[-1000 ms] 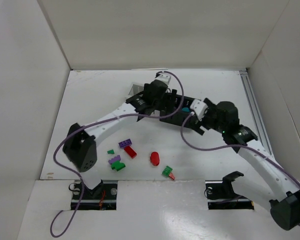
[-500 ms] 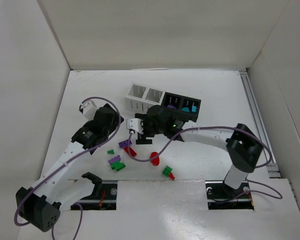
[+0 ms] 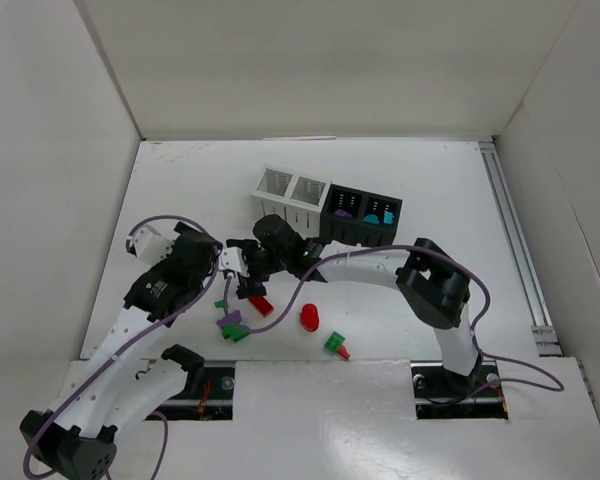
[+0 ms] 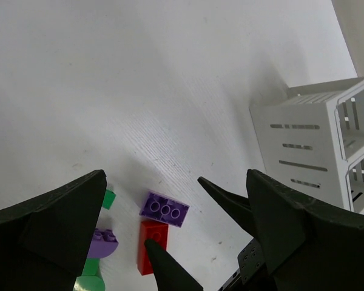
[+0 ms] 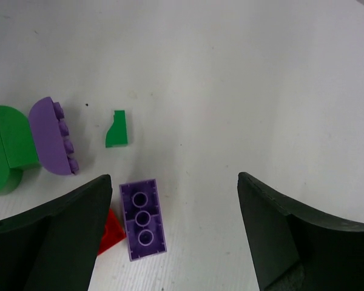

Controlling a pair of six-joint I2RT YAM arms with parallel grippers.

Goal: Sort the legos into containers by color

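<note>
Lining up on the purple brick [image 5: 143, 219] is the step in hand. Your right tool [image 5: 174, 179] hovers over it with its fingers spread wide, holding nothing. The brick lies flat on the table [image 5: 230, 73], studs down. It sits between the fingers but crowds the one at the left of the wrist view, with a wide gap to the other.

Shift the tool sideways toward that crowded side until the brick sits midway; otherwise the near finger may land on it instead of beside it. The brick's long side runs roughly along the fingers, so closing would take it across its narrow width, which I judge a sound grip.

Mind the red brick [image 5: 109, 233], touching or just beside the purple one and partly hidden by that same finger; a descent from here could trap or nudge it. The small green piece [image 5: 117, 128] and the purple rounded piece [image 5: 53, 136] lie ahead of the tool, apart from the brick.

Your left tool [image 4: 176, 176] is also spread and empty, close by over the same brick, so hold it back. The likely goal is the black container [image 3: 365, 233], which shows purple inside, well beyond the tool.
</note>
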